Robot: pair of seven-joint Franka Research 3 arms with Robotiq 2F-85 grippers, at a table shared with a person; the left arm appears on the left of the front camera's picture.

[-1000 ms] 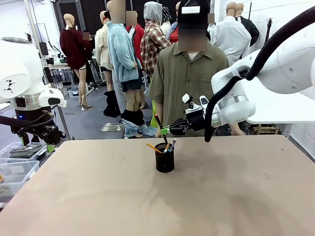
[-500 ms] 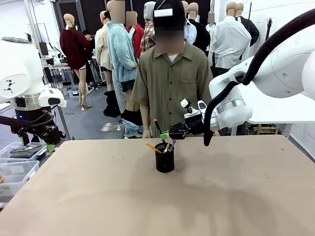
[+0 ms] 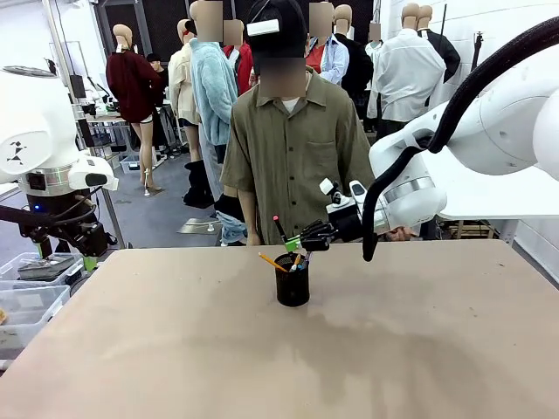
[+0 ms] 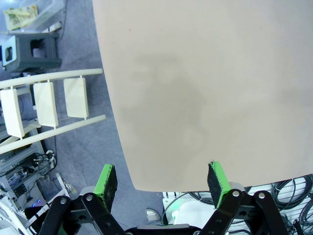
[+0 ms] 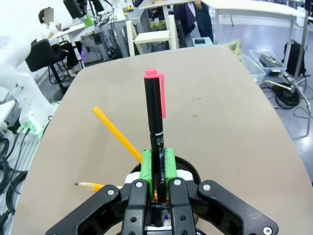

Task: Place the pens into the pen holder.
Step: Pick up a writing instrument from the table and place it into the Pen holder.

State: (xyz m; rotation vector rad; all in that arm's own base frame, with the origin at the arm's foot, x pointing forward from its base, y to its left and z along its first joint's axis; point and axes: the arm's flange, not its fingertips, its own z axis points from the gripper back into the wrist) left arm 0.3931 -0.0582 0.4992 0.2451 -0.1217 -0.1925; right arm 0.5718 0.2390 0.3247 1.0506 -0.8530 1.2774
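Black pen [image 5: 155,132]: red cap up, clamped between right gripper [image 5: 157,165] green pads, lower end over holder mouth
Holder [image 3: 292,279]: black mesh cup, mid-table toward far edge, upright
Pencil [image 5: 116,135]: yellow, leaning out of holder; a second sharpened pencil tip [image 5: 88,185] pokes out beside it
Right gripper: pinched tight on black pen, just above holder
Left gripper [image 4: 162,180]: pads wide apart, nothing between them, over table [image 4: 205,73] corner edge
Person [image 3: 293,148]: standing at far side behind holder
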